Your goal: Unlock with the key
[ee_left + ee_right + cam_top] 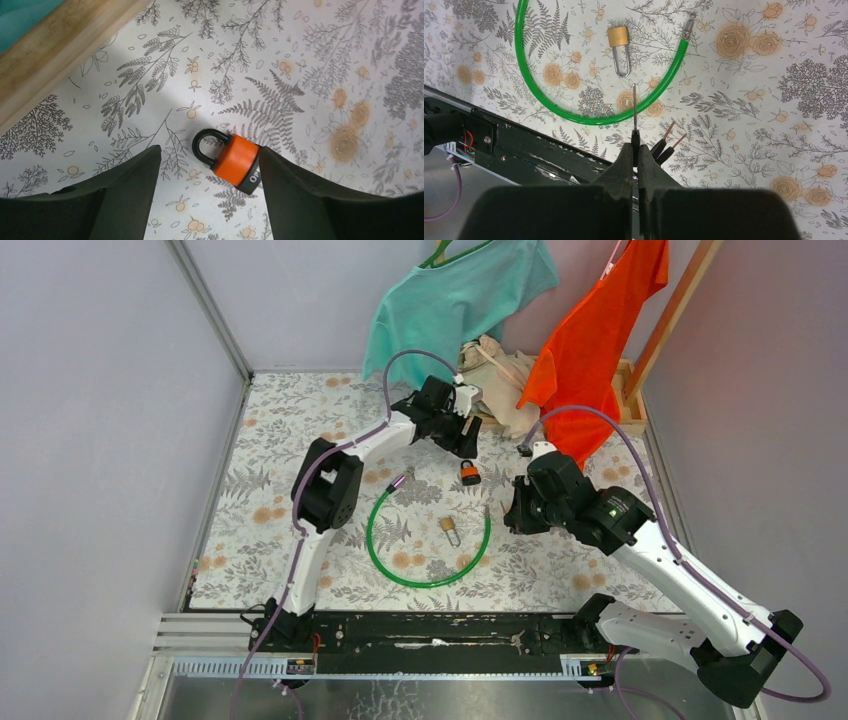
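The orange padlock [235,159] with a black shackle lies flat on the floral cloth, also in the top view [469,473]. My left gripper [209,150] is open and straddles it; the right finger [295,190] is above the lock's black bottom end, and the left finger stands apart. In the top view the left gripper [467,448] hangs just above the lock. My right gripper [636,147] is shut on the key [634,110], gripping its black head with the thin silver blade pointing forward. Two more black-headed keys [665,146] dangle beside it. The right gripper [510,513] is to the right of the padlock.
A green cable loop [428,540] lies mid-table with a small brass padlock [618,37] inside it. A wooden rack base [55,55] is near the left gripper. Teal [450,300] and orange [590,350] shirts hang at the back. A black rail [524,155] edges the near side.
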`<state>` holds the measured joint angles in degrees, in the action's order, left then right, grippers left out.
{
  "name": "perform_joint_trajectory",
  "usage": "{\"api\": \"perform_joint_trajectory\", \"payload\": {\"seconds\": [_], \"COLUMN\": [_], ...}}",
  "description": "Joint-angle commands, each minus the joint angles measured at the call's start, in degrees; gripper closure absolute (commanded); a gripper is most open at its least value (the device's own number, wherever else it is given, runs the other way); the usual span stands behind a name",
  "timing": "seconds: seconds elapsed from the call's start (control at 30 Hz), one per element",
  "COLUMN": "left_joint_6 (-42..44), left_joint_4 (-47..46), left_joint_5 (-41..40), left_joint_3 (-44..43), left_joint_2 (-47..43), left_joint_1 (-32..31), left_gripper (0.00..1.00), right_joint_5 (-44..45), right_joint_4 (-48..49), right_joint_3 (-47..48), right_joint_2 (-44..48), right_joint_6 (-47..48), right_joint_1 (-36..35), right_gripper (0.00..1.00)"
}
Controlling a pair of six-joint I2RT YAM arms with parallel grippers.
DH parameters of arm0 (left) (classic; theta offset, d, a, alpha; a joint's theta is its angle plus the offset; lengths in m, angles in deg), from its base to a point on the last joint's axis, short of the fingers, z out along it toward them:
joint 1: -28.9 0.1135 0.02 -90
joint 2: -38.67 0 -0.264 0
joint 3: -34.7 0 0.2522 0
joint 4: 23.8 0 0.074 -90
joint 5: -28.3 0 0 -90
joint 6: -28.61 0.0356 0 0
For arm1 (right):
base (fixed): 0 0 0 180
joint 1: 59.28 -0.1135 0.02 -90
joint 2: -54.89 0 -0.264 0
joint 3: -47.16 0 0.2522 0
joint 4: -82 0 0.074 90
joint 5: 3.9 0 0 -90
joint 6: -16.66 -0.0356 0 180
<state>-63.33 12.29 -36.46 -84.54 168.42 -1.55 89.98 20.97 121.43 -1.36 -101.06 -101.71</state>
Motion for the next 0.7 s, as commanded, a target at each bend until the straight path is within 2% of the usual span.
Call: {"api": "perform_joint_trajectory", "payload": {"seconds": [0.0,0.23,0.43,0.67], "left_joint_6": [-1.0,1.3,2.1,5.0], "left_joint_4": [-3.4,-10.0,-9.4,-11.4], "left_joint_5": [-4.2,-9.1,-8.4,-13.1], "left_joint_3": [-2.8,2.6,4.0,7.7], "left_joint_2": [3.4,1.9,2.6,2.2], "left_joint_1": [-0.6,-0.4,-0.5,-1.0], "left_gripper": [0.24,0.38,0.38,0.37], "right_joint_5": [0.1,0.0,1.1,1.1], "right_joint_4": [1.8,1.7,0.4,-0.5], "right_joint_3": [0.3,-0.3,1.0,2.4], "right_joint_2": [1.0,2.2,1.9,2.1], "right_joint_6": [-0.7,-2.1,-1.6,-1.4], "right_joint_1": [-0.3,-0.2,-0.3,-0.2], "right_gripper": [1.00,1.00,1.00,1.00]}}
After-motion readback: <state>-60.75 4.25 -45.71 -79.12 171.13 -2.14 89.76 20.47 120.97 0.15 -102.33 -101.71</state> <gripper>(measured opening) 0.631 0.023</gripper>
